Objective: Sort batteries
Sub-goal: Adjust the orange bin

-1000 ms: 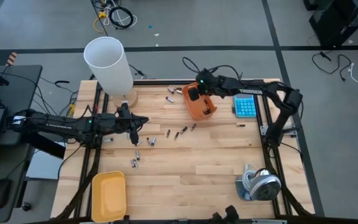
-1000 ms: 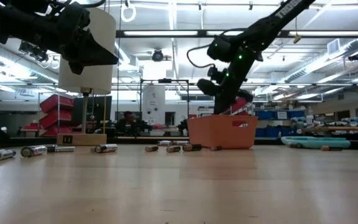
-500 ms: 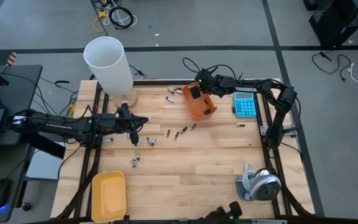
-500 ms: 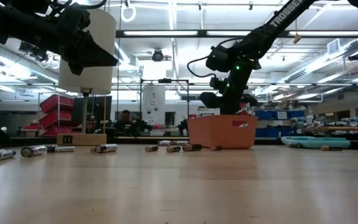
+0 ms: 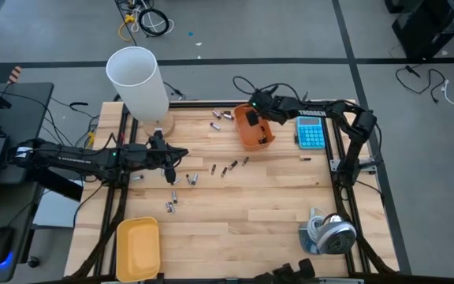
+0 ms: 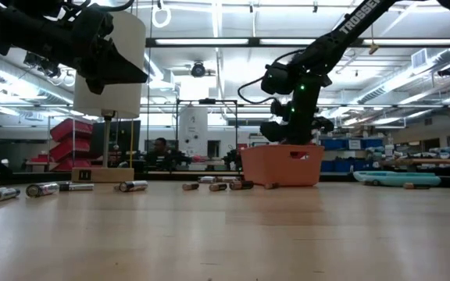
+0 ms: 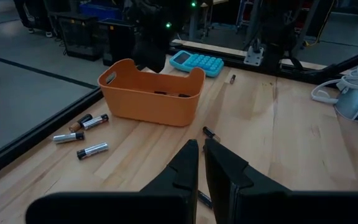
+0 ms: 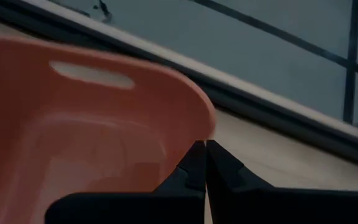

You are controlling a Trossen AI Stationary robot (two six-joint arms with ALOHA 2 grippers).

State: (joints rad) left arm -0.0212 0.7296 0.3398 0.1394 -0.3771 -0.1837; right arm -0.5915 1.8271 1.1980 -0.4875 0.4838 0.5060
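Several batteries (image 5: 225,168) lay scattered mid-surface, small, stiff, likely rolling; best pinched across the barrel. Left gripper (image 5: 170,171) hovered nearly closed, holding nothing visible; right gripper (image 5: 252,120) closed over the orange bin (image 5: 255,136).

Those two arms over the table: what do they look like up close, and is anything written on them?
Both are slim and black. The left arm bears small white lettering along its side. The right arm carries the white word TROSSEN, a green light near its wrist and a looping black cable. Each ends in a tool with two flat, dark, tapering fingers: the left tool and the right tool.
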